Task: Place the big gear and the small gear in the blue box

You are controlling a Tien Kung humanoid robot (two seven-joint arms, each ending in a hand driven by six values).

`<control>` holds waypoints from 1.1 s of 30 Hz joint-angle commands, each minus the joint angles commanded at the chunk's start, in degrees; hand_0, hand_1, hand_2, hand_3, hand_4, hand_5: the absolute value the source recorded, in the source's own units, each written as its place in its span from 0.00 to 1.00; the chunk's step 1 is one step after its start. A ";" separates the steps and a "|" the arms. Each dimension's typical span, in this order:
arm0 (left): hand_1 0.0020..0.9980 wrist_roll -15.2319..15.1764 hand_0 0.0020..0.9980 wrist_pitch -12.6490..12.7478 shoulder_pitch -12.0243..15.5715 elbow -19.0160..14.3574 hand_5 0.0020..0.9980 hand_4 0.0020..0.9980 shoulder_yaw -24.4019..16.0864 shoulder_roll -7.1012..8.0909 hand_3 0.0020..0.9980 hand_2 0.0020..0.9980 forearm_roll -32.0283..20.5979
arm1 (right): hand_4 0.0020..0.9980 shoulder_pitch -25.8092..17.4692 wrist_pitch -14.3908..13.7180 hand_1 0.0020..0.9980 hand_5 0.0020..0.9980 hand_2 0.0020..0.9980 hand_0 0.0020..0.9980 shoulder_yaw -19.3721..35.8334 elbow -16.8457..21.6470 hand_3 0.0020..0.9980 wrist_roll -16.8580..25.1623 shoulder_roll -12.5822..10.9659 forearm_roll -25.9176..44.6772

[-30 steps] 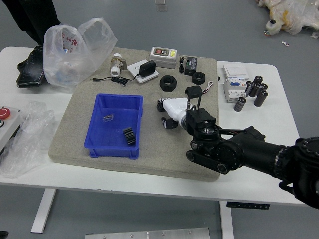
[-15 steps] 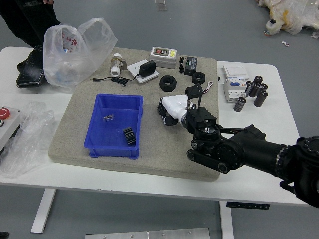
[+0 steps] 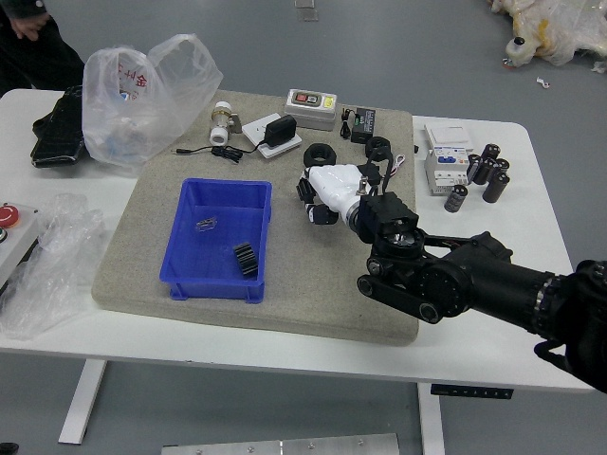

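Asker: What is the robot doing?

Describer: Its black right hand, with a white-covered back (image 3: pixel 337 190), reaches in from the right over a speckled grey mat (image 3: pixel 313 275). I judge the step in hand to be the lifting of the second gear.

Asker: Where are the gears?

Describer: One is in the box, the other in the right hand. Two black, thick-walled rings, both on the far part of the mat, are not gears. The left one, slightly larger, sits just beyond the fingers. The right one is partly behind the hand. Neither is in the blue rectangular plastic box (image 3: pixel 212 290), left of the hand.

Asker: And the fingers?

Describer: Loosely spread and bent downward, moderately parted, with a black ribbed gear in their hold. The palm side is hidden.

Asker: What is in the box?

Describer: A dark ribbed gear (image 3: pixel 247 259) and a small clear piece (image 3: pixel 206 224).

Asker: Is anyone there?

Describer: At the far left, a person's hand (image 3: pixel 28 27) rests against dark clothing, away from the table.

Asker: What does the next move call for?

Describer: Keeping the fingers around the held gear, then lifting it over the box's wall. The rings sit near each other, so a careless sweep could nudge them.
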 joint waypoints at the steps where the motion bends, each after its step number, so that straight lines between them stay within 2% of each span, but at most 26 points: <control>1: 0.62 0.02 0.64 0.00 0.02 -0.01 0.55 0.71 -0.02 0.01 0.70 0.57 0.02 | 0.38 -0.12 0.05 0.65 0.00 0.53 0.64 0.87 0.85 0.56 -0.20 -0.21 -0.85; 5: 0.62 0.01 0.64 0.03 0.08 -0.01 0.56 0.71 -0.06 0.02 0.70 0.57 0.04 | 0.39 -1.50 0.00 0.65 0.00 0.55 0.65 5.77 6.29 0.56 -1.14 -1.51 -5.69; 9: 0.62 -0.09 0.64 0.04 0.08 0.01 0.56 0.71 -0.01 -0.07 0.70 0.57 0.01 | 0.39 -3.38 -0.41 0.65 0.00 0.55 0.65 8.28 12.14 0.56 -1.37 -2.44 -9.20; 10: 0.62 -0.10 0.64 0.04 0.08 0.02 0.56 0.71 0.00 -0.08 0.70 0.57 0.00 | 0.39 -3.72 -0.42 0.65 0.00 0.55 0.65 8.40 13.20 0.56 -1.39 -2.59 -9.72; 11: 0.62 -0.12 0.63 0.04 0.09 0.02 0.56 0.71 0.00 -0.09 0.70 0.57 0.00 | 0.37 -4.15 -0.39 0.68 0.00 0.62 0.67 8.46 14.69 0.55 -1.40 -2.81 -10.34; 16: 0.62 -0.10 0.63 0.11 0.25 0.01 0.56 0.71 -0.01 0.02 0.70 0.57 -0.08 | 0.37 -5.74 0.12 0.68 0.00 0.62 0.67 7.62 21.47 0.55 -1.22 -4.87 -11.32; 17: 0.62 -0.08 0.63 0.11 0.29 0.00 0.56 0.71 -0.04 0.06 0.70 0.57 -0.06 | 0.37 -5.81 0.24 0.72 0.00 0.67 0.67 7.30 22.69 0.56 -1.18 -5.34 -10.94; 18: 0.62 -0.03 0.63 0.11 0.33 -0.01 0.56 0.71 -0.10 0.10 0.70 0.57 0.00 | 0.37 -5.84 0.36 0.72 0.00 0.67 0.67 6.92 24.25 0.56 -1.15 -5.84 -10.55; 22: 0.62 0.10 0.63 0.10 0.37 -0.06 0.56 0.71 -0.27 0.19 0.70 0.57 0.15 | 0.37 -5.94 0.70 0.72 0.00 0.67 0.67 5.88 28.68 0.56 -1.28 -6.41 -10.14; 23: 0.62 0.10 0.63 0.10 0.36 -0.07 0.56 0.71 -0.28 0.18 0.70 0.57 0.16 | 0.38 -5.99 0.79 0.73 0.00 0.70 0.68 5.61 29.71 0.57 -1.30 -6.38 -10.08; 27: 0.62 -0.20 0.63 0.17 0.28 0.00 0.56 0.71 -0.05 0.18 0.70 0.57 -0.06 | 0.38 -6.11 1.31 0.73 0.00 0.70 0.68 3.82 31.32 0.57 -1.29 -5.86 -9.71; 33: 0.62 -0.27 0.63 0.22 0.22 0.00 0.56 0.71 -0.05 0.25 0.70 0.57 -0.03 | 0.37 -5.90 1.52 0.74 0.00 0.71 0.69 1.85 31.21 0.58 -1.09 -5.29 -9.02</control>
